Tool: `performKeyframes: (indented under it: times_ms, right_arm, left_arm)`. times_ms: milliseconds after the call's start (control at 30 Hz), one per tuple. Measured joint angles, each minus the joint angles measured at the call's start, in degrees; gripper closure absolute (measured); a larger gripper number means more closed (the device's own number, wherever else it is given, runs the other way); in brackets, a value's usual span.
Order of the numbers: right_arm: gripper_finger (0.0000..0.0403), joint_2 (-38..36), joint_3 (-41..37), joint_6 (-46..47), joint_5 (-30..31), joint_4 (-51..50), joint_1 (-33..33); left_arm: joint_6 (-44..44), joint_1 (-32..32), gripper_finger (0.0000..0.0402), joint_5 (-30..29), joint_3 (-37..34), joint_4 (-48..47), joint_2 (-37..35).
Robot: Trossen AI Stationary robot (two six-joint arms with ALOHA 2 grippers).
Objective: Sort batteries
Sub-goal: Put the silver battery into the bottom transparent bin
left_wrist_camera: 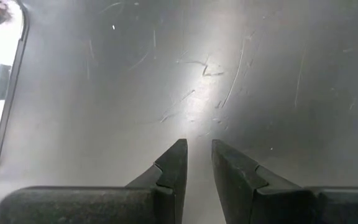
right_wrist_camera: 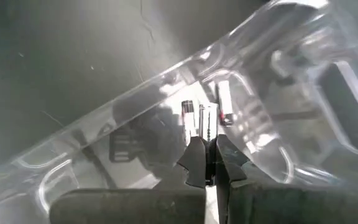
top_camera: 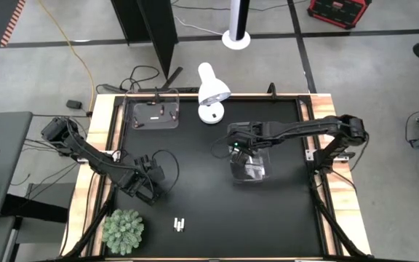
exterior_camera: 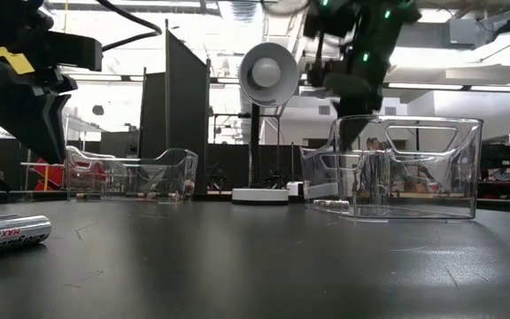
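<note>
**Right arm at the clear bin, left arm waiting**

Over the clear bin point(top_camera: 247, 169) right of the table's middle, the right gripper point(right_wrist_camera: 207, 163) hangs with its fingers nearly closed; whether it grips anything cannot be told. White batteries point(right_wrist_camera: 205, 118) lie inside this bin, just beyond the fingertips. Three more batteries point(top_camera: 179, 225) rest on the black table point(top_camera: 195, 160) near its front edge. A second bin point(top_camera: 152, 115) sits at the back left. The left gripper point(left_wrist_camera: 197, 160) hovers narrowly parted over bare table, empty.

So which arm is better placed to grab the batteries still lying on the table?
Left. The left gripper, empty and slightly open, hovers near the loose batteries; the right gripper is busy over the clear bin.
</note>
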Motion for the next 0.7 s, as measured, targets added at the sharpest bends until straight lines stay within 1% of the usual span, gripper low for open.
performKeyframes:
  times_ms: [200,400,533,700]
  right_arm:
    - [0.0392,4.4,-1.4,-5.8,-4.7,4.8,-4.4]
    - [0.0387,8.4,-1.4,-8.0,-6.9,5.2,-7.1]
    - [0.0358,9.4,-1.4,-8.2,-6.9,6.3,-7.4]
    - [0.0298,8.6,-1.3,-8.2,-6.4,7.8,-6.7]
  left_arm:
    - [-0.2,0.0,0.0331,0.0,0.0,0.5,0.0]
    - [-0.6,0.0,0.0331,0.0,0.0,0.4,0.0]
    - [-0.3,0.0,0.0331,0.0,0.0,0.4,0.0]
    - [0.2,0.0,0.0331,0.0,0.0,0.5,0.0]
